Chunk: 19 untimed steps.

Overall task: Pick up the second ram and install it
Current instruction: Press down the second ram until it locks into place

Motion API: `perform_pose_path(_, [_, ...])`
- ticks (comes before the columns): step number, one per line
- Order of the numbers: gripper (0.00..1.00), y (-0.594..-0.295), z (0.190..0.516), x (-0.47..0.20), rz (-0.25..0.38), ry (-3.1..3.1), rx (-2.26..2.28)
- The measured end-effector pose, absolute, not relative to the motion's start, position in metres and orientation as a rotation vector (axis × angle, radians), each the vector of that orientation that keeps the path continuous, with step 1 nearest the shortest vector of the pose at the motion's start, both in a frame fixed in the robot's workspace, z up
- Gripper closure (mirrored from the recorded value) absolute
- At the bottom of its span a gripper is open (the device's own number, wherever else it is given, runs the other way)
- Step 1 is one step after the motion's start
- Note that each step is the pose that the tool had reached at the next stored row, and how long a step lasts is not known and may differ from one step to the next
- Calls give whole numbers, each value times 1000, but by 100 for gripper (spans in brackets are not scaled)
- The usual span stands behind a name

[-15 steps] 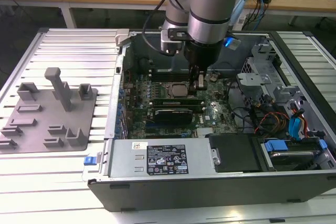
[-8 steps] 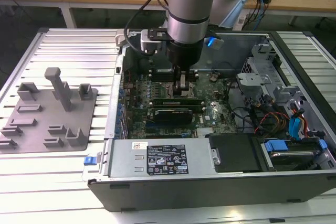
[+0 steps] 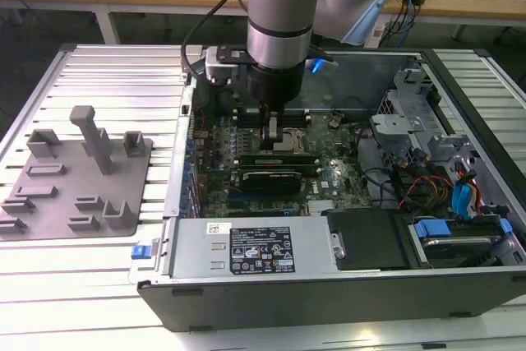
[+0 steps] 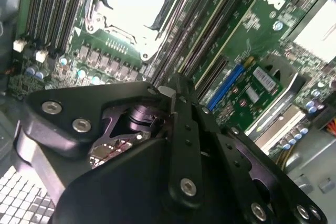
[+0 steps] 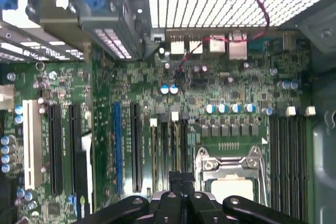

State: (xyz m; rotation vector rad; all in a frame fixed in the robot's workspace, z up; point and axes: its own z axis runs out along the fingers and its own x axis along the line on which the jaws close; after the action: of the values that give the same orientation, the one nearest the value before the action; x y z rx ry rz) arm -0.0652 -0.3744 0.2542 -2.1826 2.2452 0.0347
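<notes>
Green, the long thin second ram (image 3: 271, 152) stands in a motherboard slot beside the metal processor socket (image 3: 289, 139), black gripper (image 3: 271, 139) closed and empty above the board

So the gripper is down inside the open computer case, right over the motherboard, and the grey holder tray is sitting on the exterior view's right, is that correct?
Not quite. The gripper is down inside the open computer case, over the motherboard, but the grey holder tray sits on the exterior view's left, outside the case.
</notes>
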Motion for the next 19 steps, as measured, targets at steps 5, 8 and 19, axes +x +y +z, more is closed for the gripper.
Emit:
perform_pose_path(5, [92, -374, 249, -65, 35, 2245, -2183])
perform_pose_path(8, [92, -374, 240, -66, 34, 2245, -2183])
perform_pose_path(19, [92, -373, 230, -66, 34, 2246, -2183])
